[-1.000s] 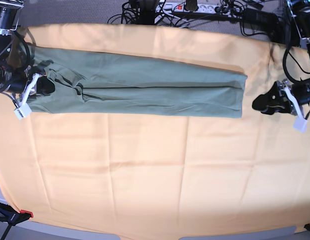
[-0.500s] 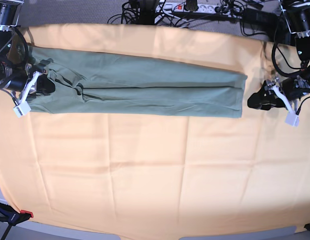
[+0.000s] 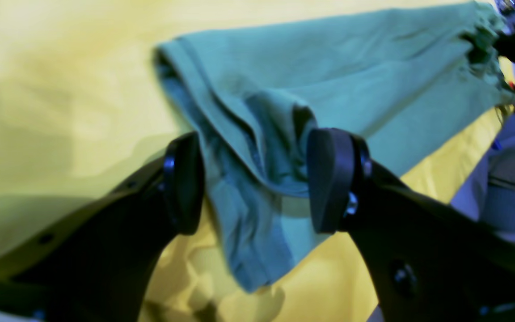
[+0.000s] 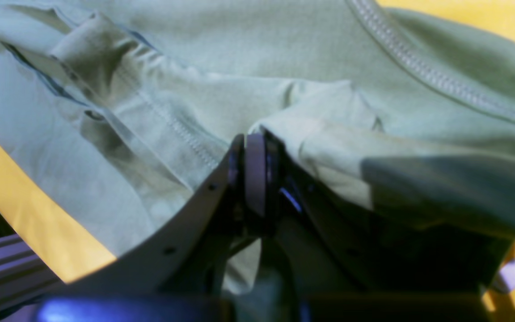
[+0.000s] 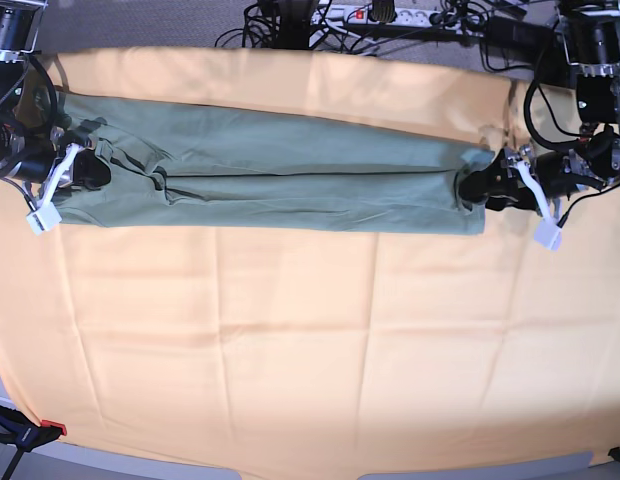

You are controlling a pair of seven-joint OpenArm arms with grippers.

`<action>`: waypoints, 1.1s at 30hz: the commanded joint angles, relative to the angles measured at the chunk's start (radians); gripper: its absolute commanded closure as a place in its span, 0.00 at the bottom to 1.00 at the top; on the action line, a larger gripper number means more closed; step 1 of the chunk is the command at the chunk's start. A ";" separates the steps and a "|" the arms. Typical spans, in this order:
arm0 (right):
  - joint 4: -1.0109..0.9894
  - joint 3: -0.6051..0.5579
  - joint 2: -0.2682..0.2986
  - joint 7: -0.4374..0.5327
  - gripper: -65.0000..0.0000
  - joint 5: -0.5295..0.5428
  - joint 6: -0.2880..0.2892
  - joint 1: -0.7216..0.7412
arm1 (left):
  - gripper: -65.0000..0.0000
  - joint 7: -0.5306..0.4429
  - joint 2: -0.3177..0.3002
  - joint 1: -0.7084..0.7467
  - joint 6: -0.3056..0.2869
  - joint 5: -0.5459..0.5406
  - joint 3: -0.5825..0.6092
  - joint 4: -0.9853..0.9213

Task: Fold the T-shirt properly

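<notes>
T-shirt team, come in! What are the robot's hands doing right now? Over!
Right tool shut on T-shirt. Left tool open, straddling the shirt's other end. Nothing in the way on the yellow cloth.

R hand [image 4: 257, 179] pads buried in T-shirt [image 4: 284, 53] folds; wrist views blurred

The T-shirt [image 5: 290, 175] lay folded into a long narrow strip across the yellow-orange cloth [image 5: 290, 340] covering the table. The right gripper [image 5: 85, 170] was at the strip's left end, the left gripper [image 5: 480, 187] at its right end. Cables [image 5: 390, 20] lay beyond the far edge.
</notes>
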 commanded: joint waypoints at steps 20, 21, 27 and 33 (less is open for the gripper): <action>0.010 0.007 0.020 -0.003 1.00 -0.005 -0.002 0.009 | 1.00 -0.002 -0.008 -0.024 0.019 0.011 0.024 0.011; 0.010 0.007 0.021 -0.003 1.00 -0.005 -0.002 0.009 | 1.00 -0.002 -0.008 -0.029 0.018 0.011 0.024 0.011; 0.010 0.007 0.021 -0.003 1.00 -0.005 -0.002 0.009 | 1.00 0.004 -0.008 -0.039 0.010 -0.046 0.022 0.011; 0.010 0.007 0.021 -0.004 1.00 -0.005 -0.002 0.008 | 1.00 0.143 0.008 -0.047 -0.105 -0.286 0.022 0.013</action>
